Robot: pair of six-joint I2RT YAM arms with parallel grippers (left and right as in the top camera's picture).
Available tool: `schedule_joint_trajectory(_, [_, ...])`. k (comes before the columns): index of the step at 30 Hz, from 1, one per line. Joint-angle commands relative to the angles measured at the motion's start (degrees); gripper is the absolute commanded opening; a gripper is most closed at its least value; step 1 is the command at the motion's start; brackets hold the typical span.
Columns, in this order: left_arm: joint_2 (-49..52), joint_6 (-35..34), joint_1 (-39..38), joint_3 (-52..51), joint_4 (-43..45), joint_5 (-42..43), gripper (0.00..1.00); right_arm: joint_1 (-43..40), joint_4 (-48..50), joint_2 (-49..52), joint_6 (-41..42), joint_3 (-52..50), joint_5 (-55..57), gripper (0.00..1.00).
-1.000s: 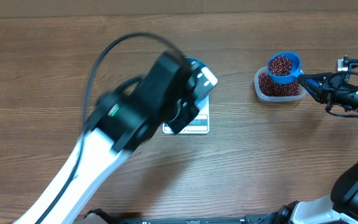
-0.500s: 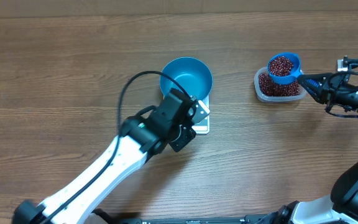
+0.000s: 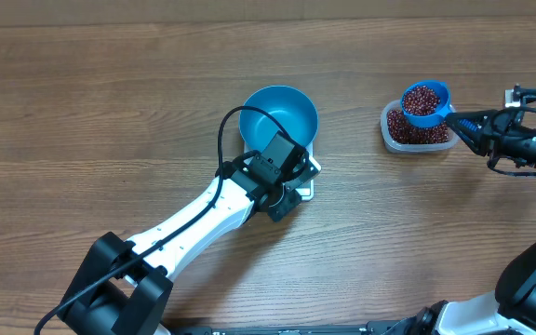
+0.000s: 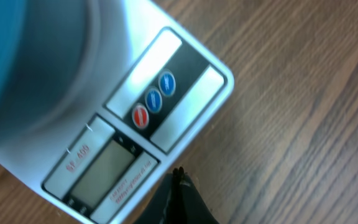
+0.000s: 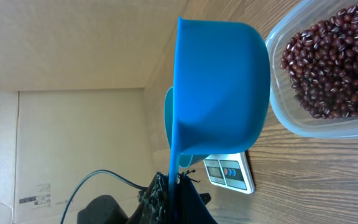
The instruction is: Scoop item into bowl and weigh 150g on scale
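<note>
1. Wooden table (image 3: 82, 112), brown grain, carrying everything.
2. Left arm (image 3: 194, 223), white and black, reaching from the near edge up to the middle of the table.
3. Right arm (image 3: 529, 140), black, coming in from the right edge towards the tub.
4. Bowl (image 3: 278, 113), round, deep, bright blue, seated on the scale just beyond the left arm's wrist; seen as a blue blur at the left wrist view's upper left (image 4: 5, 50).
5. Tub (image 3: 386, 126), clear plastic, on the table well to the right of the bowl.
6. Scale (image 4: 185, 81), flat, white, under the bowl and mostly hidden from overhead; display window, one red and two blue buttons along the edge facing the left wrist; digits unreadable.
7. Scoop (image 3: 425, 100), blue, heaped, held level well above the tub's far part; handle pointing right.
8. Left gripper (image 4: 178, 174), jaws pressed together on nothing, tips just beside the scale's display edge; contact impossible to tell.
9. Right gripper (image 3: 463, 123), jaws clamped on the scoop's handle.
10. Beans (image 3: 415, 130), small, dark red-brown, partly in the tub, partly in the scoop.
</note>
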Motion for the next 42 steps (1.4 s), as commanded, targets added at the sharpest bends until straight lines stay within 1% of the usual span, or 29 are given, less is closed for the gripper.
schedule_joint_trajectory(1, [0.1, -0.8, 0.0, -0.3, 2.1, 0.5, 0.04, -0.3, 0.2, 0.2, -0.7, 0.7, -1.2, 0.04])
schedule_joint_trajectory(12, [1.0, -0.9, 0.0, -0.3, 2.6, 0.8, 0.04, -0.3, 0.3, 0.2, -0.7, 0.7, -0.7, 0.04])
schedule_joint_trajectory(18, [1.0, -0.9, 0.0, -0.3, 2.2, 2.7, 0.04, -0.3, 0.3, 0.2, -0.7, 0.7, -0.6, 0.04])
schedule_joint_trajectory(30, [1.8, -2.1, 0.0, -0.3, 3.7, 2.7, 0.04, -0.3, 0.3, 0.2, -0.7, 0.7, 0.5, 0.04])
schedule_joint_trajectory(42, [2.4, -2.4, 0.0, 0.6, 2.5, 2.1, 0.04, -0.3, 0.3, 0.2, -0.7, 0.7, 0.5, 0.04])
